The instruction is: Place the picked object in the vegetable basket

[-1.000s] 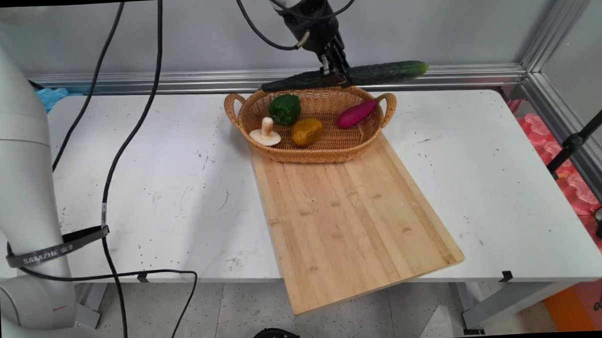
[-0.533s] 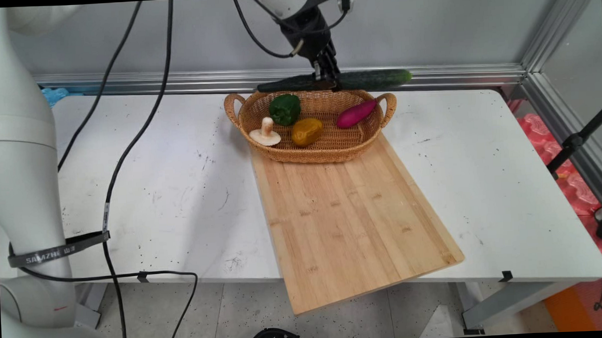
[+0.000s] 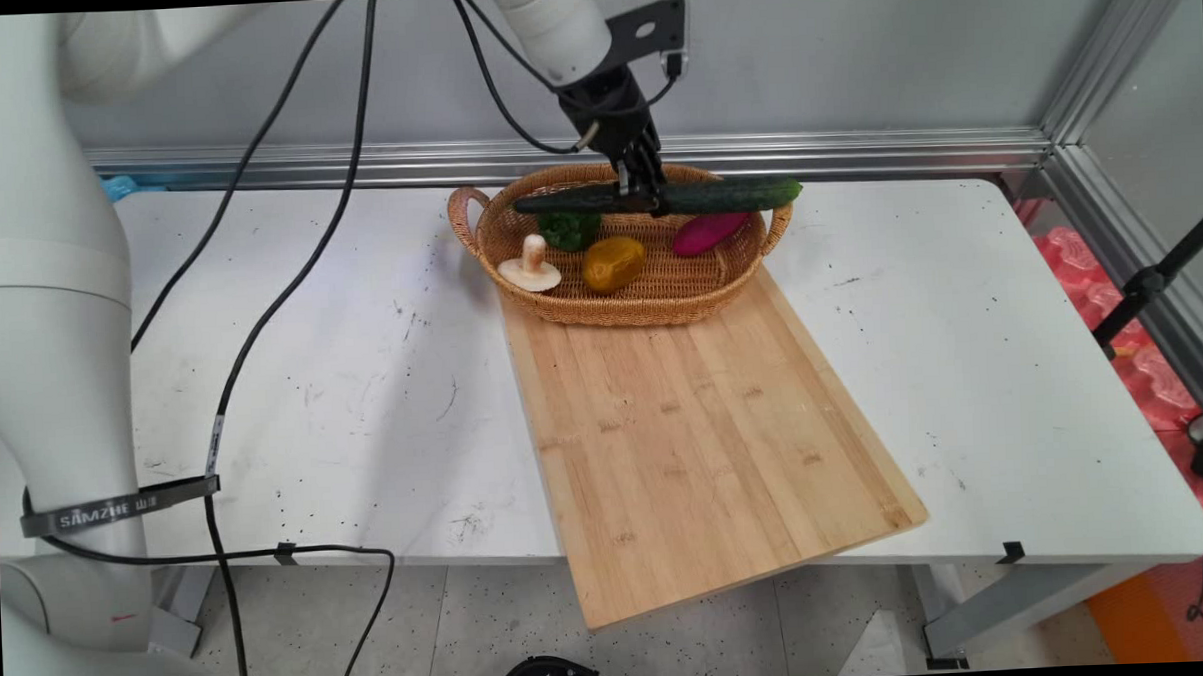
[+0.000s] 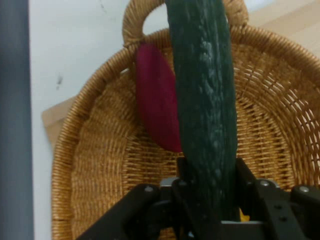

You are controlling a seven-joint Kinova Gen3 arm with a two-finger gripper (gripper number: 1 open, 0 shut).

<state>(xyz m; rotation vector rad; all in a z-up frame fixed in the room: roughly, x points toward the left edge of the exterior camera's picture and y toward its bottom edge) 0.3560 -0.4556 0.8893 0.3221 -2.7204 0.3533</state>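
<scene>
Cucumber (image 3: 727,195), long, dark green and finely bumped, hangs level above the far half of an oval woven wicker basket (image 3: 660,301), pinched near its middle by the black hand (image 3: 645,198), whose two fingers press against its sides. In the hand view the cucumber (image 4: 205,100) runs straight up from the linkage, crossing over a smooth magenta sweet potato (image 4: 156,97) that lies on the ribbed basket floor (image 4: 100,165). Also in the basket are a glossy green pepper (image 3: 564,231), partly behind the cucumber, a rounded yellow pepper (image 3: 613,264) and a pale mushroom (image 3: 530,267) with a stubby stem near the left rim. The basket sits on the far end of a long bamboo cutting board (image 3: 705,434), which lies on the scuffed white surface (image 3: 363,386) and overhangs its near edge.
</scene>
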